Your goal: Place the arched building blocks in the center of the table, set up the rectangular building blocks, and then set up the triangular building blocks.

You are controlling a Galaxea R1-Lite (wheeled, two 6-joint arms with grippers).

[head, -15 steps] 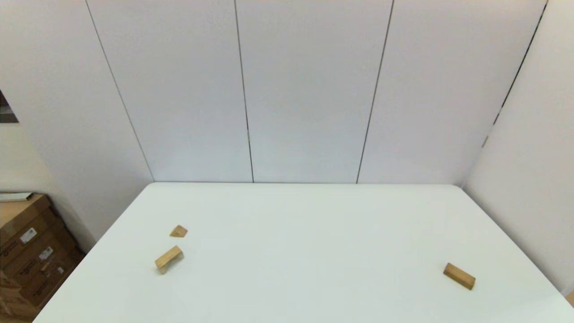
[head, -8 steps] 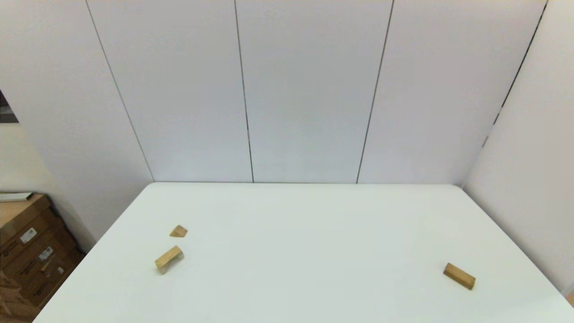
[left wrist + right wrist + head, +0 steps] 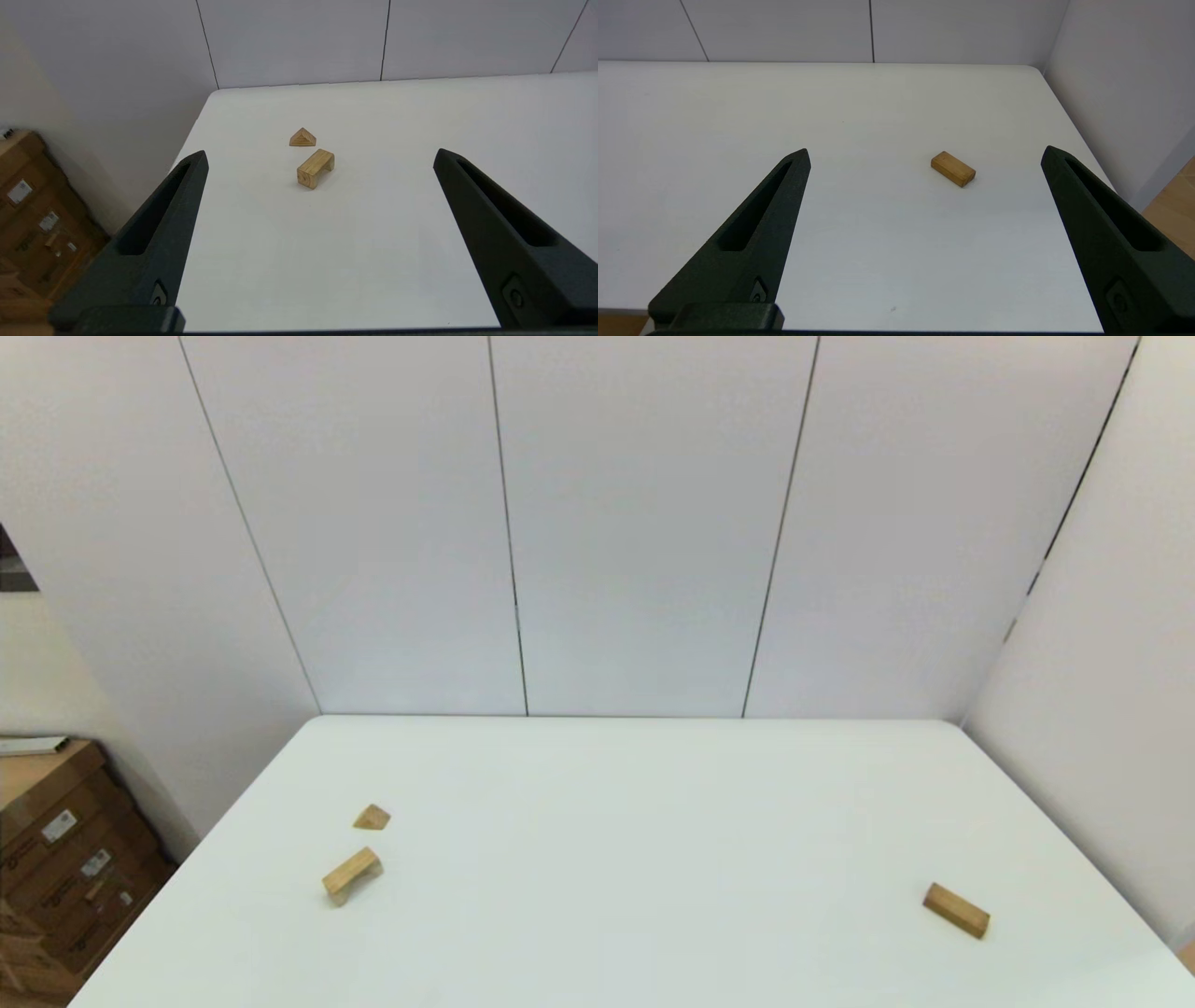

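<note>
Arched building blocks point(image 3: 351, 875) means one small wooden arch, standing on its two legs at the table's point(image 3: 635, 859) left side, just nearer me than the triangular building blocks point(image 3: 372, 818). My left gripper point(image 3: 320, 156) hangs back from it, fingers wide apart. It looks light, rigid and smooth; I would pinch its flat long sides. My right gripper point(image 3: 924, 154), equally spread, faces the rectangular building blocks point(image 3: 953, 169).
</note>
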